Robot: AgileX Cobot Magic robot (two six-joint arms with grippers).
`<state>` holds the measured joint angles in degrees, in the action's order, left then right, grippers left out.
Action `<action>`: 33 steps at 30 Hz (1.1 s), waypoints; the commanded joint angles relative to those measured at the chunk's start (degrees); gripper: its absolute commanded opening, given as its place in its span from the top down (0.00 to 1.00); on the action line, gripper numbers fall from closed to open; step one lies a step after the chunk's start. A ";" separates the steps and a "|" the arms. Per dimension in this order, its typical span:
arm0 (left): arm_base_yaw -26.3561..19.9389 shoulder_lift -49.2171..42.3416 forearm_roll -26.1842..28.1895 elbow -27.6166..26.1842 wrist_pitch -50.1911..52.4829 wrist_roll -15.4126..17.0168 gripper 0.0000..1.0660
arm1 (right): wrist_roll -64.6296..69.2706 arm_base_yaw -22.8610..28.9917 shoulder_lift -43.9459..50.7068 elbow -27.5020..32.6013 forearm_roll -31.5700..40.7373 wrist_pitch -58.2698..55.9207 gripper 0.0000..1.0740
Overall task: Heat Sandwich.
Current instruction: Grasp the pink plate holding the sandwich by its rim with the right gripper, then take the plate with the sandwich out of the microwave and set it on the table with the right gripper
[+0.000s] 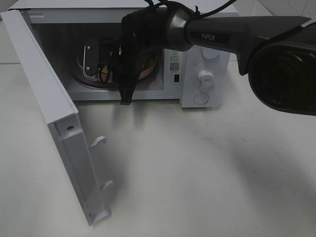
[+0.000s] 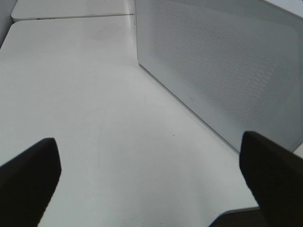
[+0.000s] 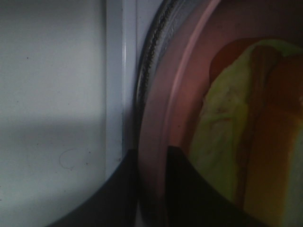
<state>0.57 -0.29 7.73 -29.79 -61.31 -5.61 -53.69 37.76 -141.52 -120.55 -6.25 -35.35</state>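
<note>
A plain white tabletop (image 1: 197,177) carries a white box-shaped microwave oven (image 1: 205,79), its hinged white door (image 1: 54,128) swung wide toward the camera.

The right gripper (image 3: 151,187) reaches into the oven mouth, its two dark fingers closed on the rim of the round pink plate (image 3: 163,109), one finger outside the rim and one inside. The plate rests on the ribbed glass turntable (image 3: 147,61), just behind the white sill of the cavity. On the plate lies the stacked sandwich of pale bread, green lettuce and red-orange filling (image 3: 236,137), close to the inner finger though apparently not touching it; the close, dim wrist view makes that hard to settle. The left gripper (image 2: 151,175) hangs with its jaws spread wide and empty over the bare table, beside the perforated outer face of the door.

The risks I judge from here: the pinch takes only the thin rim, so a lift or tug could tilt the plate and slide the sandwich off, or the rim could slip free. Dragging the plate could also shift the turntable off its seat or catch the sill. If the arm withdraws carelessly, its wrist may strike the door.

The sandwich's long axis seems to run roughly alongside the gripper fingers, pointing deeper into the cavity, layers showing edge-on.
</note>
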 commanded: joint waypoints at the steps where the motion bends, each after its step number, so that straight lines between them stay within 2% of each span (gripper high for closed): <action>1: -0.29 -0.92 0.46 0.06 -0.17 0.11 0.08 | 1.26 -0.46 0.23 1.09 1.66 -4.07 1.00; 10: -0.29 -0.92 0.46 0.06 -0.17 0.11 0.08 | -4.30 -0.46 1.95 3.95 1.66 -4.64 1.00; 19: -0.29 -0.92 0.46 0.06 -0.17 0.11 0.08 | -9.11 -0.46 7.10 9.85 1.60 -2.86 1.00; 28: -0.29 -0.92 0.46 0.06 -0.17 0.11 0.08 | -13.87 -0.29 13.29 19.08 1.49 2.92 1.00; 29: -0.29 -0.92 0.46 0.06 -0.17 0.11 0.08 | -15.30 -0.29 15.07 21.89 1.49 5.67 1.00; 32: -0.29 -0.92 0.46 0.06 -0.17 0.11 0.08 | -16.39 -0.29 16.84 24.41 1.49 8.31 1.00; 33: -0.29 -0.92 0.46 0.06 -0.17 0.11 0.08 | -16.90 -0.29 18.33 26.87 1.49 10.89 1.00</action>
<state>0.57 -0.29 7.73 -29.74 -61.31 -5.61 -70.07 37.76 -125.54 -95.05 -4.41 -27.10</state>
